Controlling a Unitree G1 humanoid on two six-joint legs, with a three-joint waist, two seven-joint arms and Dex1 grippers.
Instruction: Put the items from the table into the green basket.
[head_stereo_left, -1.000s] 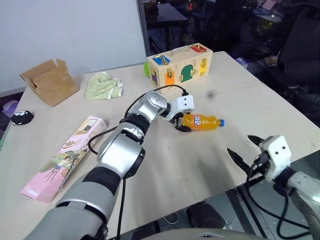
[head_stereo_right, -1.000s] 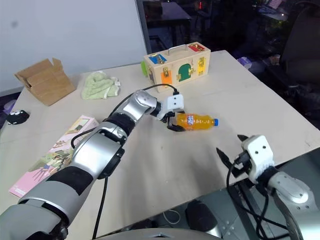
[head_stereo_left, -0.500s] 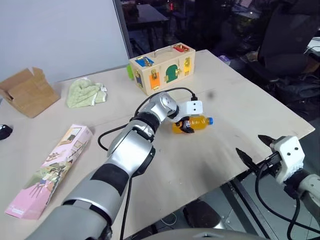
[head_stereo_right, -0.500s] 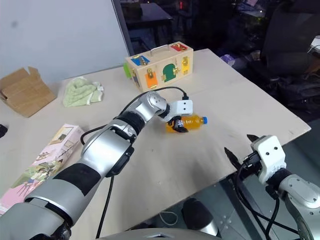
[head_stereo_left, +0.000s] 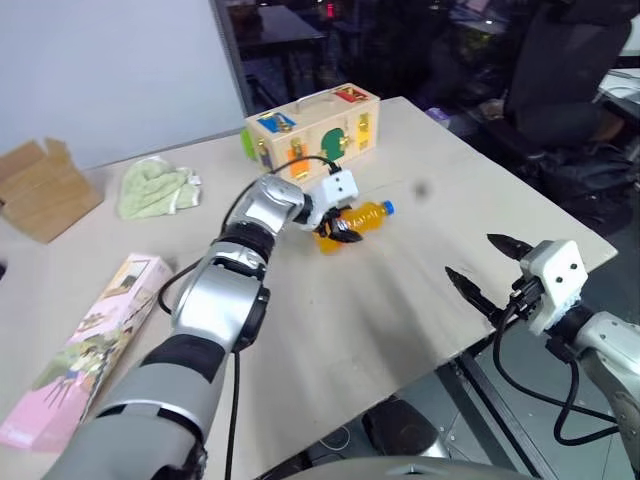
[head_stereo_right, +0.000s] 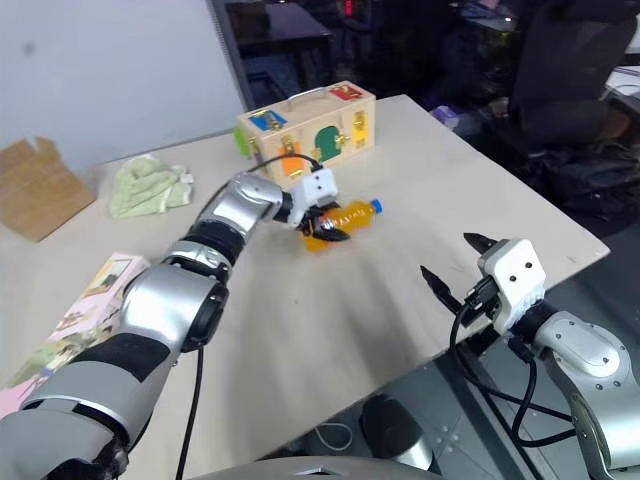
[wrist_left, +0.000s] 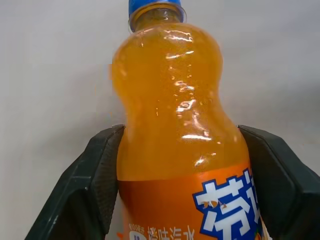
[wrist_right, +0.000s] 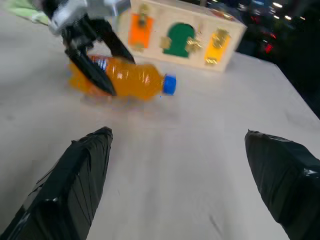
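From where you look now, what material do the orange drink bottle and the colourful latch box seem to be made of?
The bottle, held in the left gripper, looks like clear glossy plastic: highlights shine on it and the drink shows through. The latch box appears to be pale unpainted wood with painted doors and probably small metal latches.

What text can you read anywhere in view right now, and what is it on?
Orange drink bottle, held between the left gripper's fingers: large white-and-blue Chinese characters on the label, cut off by the frame; first looks like "芬". Smaller white line beneath: too cropped to read.
Pink carton: printed pictures, text too small.
Wooden latch box: no legible text.
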